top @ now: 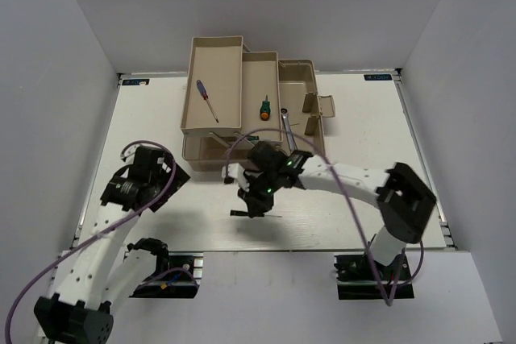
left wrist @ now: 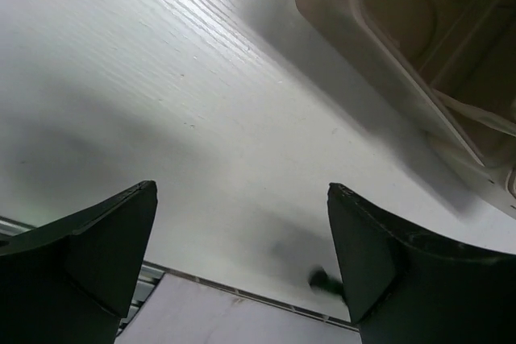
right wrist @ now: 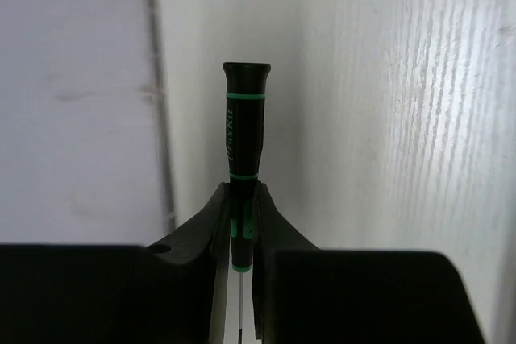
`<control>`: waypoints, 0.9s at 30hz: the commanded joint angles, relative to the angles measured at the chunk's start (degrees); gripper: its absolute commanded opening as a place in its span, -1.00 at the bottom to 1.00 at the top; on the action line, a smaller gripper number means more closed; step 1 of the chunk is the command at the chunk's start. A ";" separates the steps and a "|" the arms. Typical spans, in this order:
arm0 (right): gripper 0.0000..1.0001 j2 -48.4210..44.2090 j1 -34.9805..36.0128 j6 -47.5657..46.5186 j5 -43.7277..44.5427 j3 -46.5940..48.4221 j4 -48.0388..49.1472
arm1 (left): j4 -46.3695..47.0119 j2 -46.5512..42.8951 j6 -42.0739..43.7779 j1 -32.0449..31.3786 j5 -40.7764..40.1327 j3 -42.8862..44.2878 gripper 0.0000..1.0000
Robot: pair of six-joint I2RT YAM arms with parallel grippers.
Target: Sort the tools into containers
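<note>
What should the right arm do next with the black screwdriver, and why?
Probably lift it a little: the right gripper has its fingers closed on the black screwdriver near the table, and the beige trays sit farther back.

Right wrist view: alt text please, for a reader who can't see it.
The right gripper clamps a black screwdriver with green rings near its shaft end, its handle pointing away from the camera. Behind it lies a white wood-grain table.
</note>
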 commanded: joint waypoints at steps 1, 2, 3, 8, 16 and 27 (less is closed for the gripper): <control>-1.00 -9.54 -3.22 -2.92 -14.58 7.91 -10.59 | 10.45 3.22 -2.47 -0.22 4.89 -1.56 0.94; -1.00 -11.13 -3.84 -2.31 -15.89 9.32 -11.47 | 11.24 5.75 -3.25 0.30 5.51 -2.09 0.94; -1.00 -11.66 -4.98 -1.96 -16.16 10.56 -12.96 | 11.86 6.82 -3.87 0.31 5.51 -2.09 0.96; -1.00 -12.90 -10.51 2.70 -13.02 24.09 -13.16 | 12.57 9.74 -3.88 1.36 4.81 0.63 0.94; -1.00 7.64 -16.23 13.86 8.08 57.38 -9.10 | 14.76 7.98 -0.98 3.03 6.20 -0.85 0.47; -0.55 22.61 -16.94 10.88 10.64 63.32 -1.81 | 8.54 -4.32 5.09 3.03 6.92 -2.88 0.82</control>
